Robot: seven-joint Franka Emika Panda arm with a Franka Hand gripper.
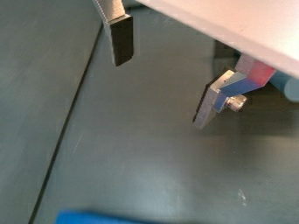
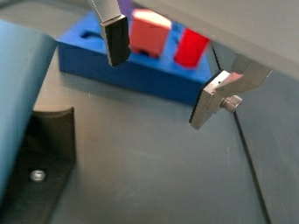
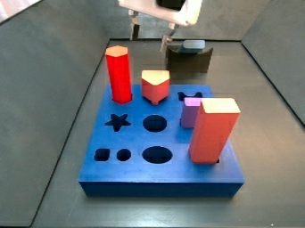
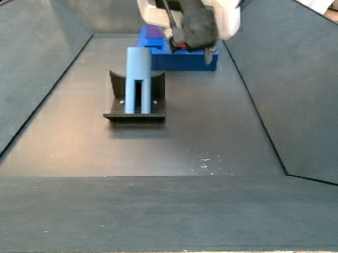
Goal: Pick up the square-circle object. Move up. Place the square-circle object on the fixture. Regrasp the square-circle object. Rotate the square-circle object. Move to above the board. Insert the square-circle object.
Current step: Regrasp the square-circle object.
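Observation:
The square-circle object [image 4: 138, 77], a pale grey-blue bar, lies on the dark fixture [image 4: 132, 111]. My gripper [image 4: 185, 43] hangs beyond it, just off the near edge of the blue board [image 4: 179, 61]. Its jaws are open and empty in both wrist views [image 1: 162, 92] [image 2: 156, 93]. In a wrist view the board [image 2: 117, 68] lies ahead with the salmon block [image 2: 149, 33] and red peg [image 2: 191, 48] on it. In a side view the gripper [image 3: 152, 37] is by the fixture [image 3: 188, 61] behind the board [image 3: 131, 147]. I can make out the bar there.
The board carries a tall red peg [image 3: 118, 73], a salmon block [image 3: 212, 132], a tall orange peg [image 3: 155, 85] and a purple peg [image 3: 190, 112]. Dark sloping walls close in the floor [image 4: 158, 148]. Part of the fixture's plate [image 2: 47, 166] shows in a wrist view.

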